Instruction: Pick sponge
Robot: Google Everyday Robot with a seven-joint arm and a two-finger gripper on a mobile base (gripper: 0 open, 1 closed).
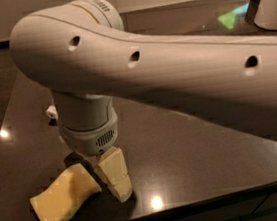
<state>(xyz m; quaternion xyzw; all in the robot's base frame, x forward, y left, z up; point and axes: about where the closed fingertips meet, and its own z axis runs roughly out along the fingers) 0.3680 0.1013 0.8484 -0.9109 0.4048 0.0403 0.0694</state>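
Note:
The sponge [62, 198], a pale yellow foam block with wavy sides, lies flat on the dark table near its front left corner. My gripper [103, 183] points down just to the right of it, close to the table top. The fingers are spread. One finger with pale yellow pads [114, 174] stands right of the sponge's right end. The other finger [77, 158] is mostly hidden behind the wrist. The sponge's right end lies in or at the gap between them. It rests on the table, not lifted.
My large white arm [174, 73] crosses the whole view and hides much of the table [195, 161]. A white bottle cap [51, 112] peeks out behind the wrist. The table's front edge [215, 200] runs close below the gripper. A white object [271, 0] stands at the far right.

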